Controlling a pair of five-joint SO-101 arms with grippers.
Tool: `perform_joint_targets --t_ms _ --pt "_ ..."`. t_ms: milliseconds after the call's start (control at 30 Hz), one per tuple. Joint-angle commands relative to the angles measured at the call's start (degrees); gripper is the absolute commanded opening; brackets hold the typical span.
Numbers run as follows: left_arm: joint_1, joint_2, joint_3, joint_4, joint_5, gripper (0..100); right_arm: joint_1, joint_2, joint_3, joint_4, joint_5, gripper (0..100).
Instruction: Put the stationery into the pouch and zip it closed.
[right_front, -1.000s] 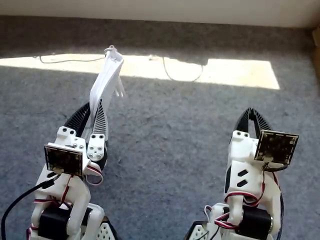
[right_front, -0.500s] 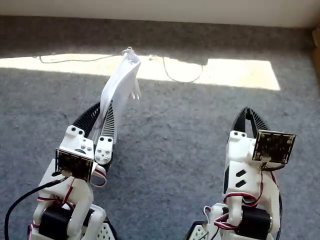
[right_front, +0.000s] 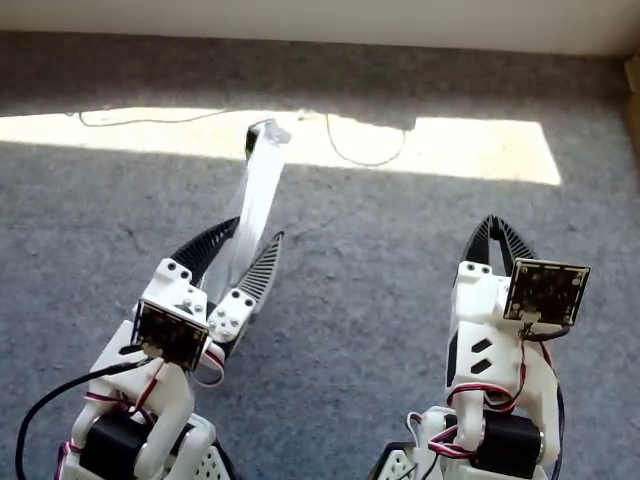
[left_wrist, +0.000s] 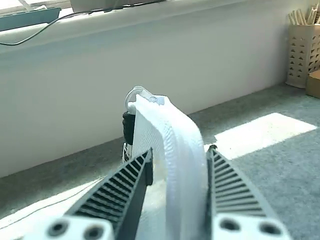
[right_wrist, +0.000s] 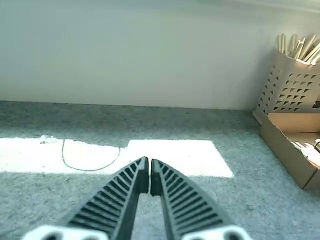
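1. The left gripper (right_front: 243, 262), in the lower left of the high view, has its black ribbed fingers (left_wrist: 125, 190) opening around a white fabric zip pouch (right_front: 260, 185).
2. The pouch juts edge-on out of the jaws toward the upper centre of the high view. A small loop pull (left_wrist: 136, 92) sits at its far end, and beside it is a dark part (left_wrist: 128, 126) that cannot be identified. Whether anything lies inside the pouch cannot be told.
3. The right gripper (right_front: 495, 226), in the lower right of the high view, has its fingers together on nothing and points toward the upper edge.
4. Grey carpet (right_front: 370, 290) stretches between the two arms and ahead of them. A sunlit band (right_front: 470, 148) crosses the upper part, and a thin cable (right_front: 365, 158) lies in it. A white wall (right_front: 320, 18) runs along the top edge.
5. In the right wrist view a beige perforated holder (right_wrist: 287, 85) stands at the wall with pale sticks (right_wrist: 296, 46) in it. Just beside it is a brown cardboard box (right_wrist: 285, 136) whose contents cannot be made out.
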Motion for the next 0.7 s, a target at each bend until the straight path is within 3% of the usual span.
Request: perform_joint_targets --t_ms 0,200,400,667 --pt "2.8 -0.2 -1.1 0.9 -0.1 21 -0.5 0.0 -0.5 -1.4 -0.4 1.0" --pt "5.4 -0.2 -4.4 6.4 0.6 25 -0.5 0.0 -0.4 -1.4 -0.4 1.0" --pt "6.5 -0.2 -11.7 15.8 6.6 29 -0.5 0.0 -0.3 -1.4 -0.3 1.0" --pt "6.5 -0.2 -13.1 17.4 7.4 29 -0.5 0.0 -0.2 -1.4 -0.3 1.0"
